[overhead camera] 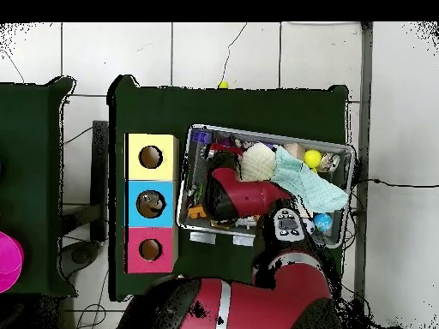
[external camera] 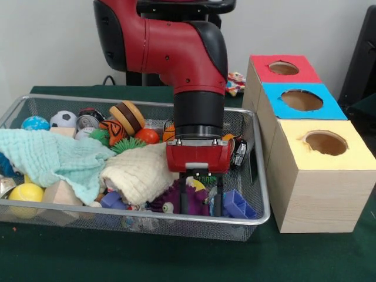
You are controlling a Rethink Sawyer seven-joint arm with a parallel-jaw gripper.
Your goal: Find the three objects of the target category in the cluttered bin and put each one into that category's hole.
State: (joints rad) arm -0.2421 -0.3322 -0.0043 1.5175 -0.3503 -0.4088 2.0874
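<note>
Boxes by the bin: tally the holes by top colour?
Red box: 1 hole
Blue box: 1 hole
Yellow box: 1 hole
Total: 3 holes, one per box, in a row beside the bin.

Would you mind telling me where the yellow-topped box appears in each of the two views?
Front view: the yellow-topped box is at the right, nearest the camera in the row of three boxes, beside the wire bin.
Overhead view: it is at the left, top of the row.
Shared landmark: the blue-topped box sits next to it in both.
</note>
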